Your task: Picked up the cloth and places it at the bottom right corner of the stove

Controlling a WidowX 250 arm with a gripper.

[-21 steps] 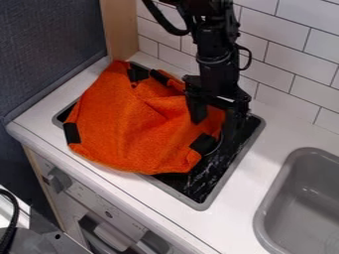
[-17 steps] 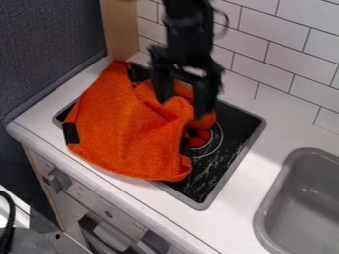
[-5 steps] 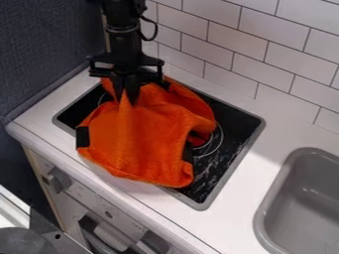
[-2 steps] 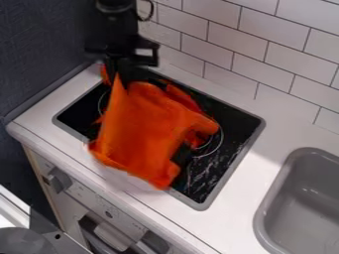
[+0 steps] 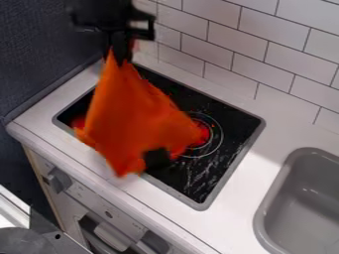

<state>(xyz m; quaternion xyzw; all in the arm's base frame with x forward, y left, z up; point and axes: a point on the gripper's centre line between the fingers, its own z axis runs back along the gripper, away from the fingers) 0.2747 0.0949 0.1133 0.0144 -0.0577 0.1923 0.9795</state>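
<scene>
You are gripping one cloth [image 5: 136,116] in your single end effector [image 5: 119,60], its fingers closing on a gathered upper corner. The fabric is showing bright orange, tapering to a peak at the top and spreading into loose folds below, with one black patch [image 5: 157,158] marking its lower edge. It is hanging over the left and middle of the one stove [image 5: 232,126], its lowest tip overlapping the front rim in your view.

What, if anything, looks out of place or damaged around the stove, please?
Whitish streaks break up the black stovetop toward its lower right, perhaps scuffs or reflections. The orange cloth hangs from the gripper over it; nothing else stands out.
</scene>
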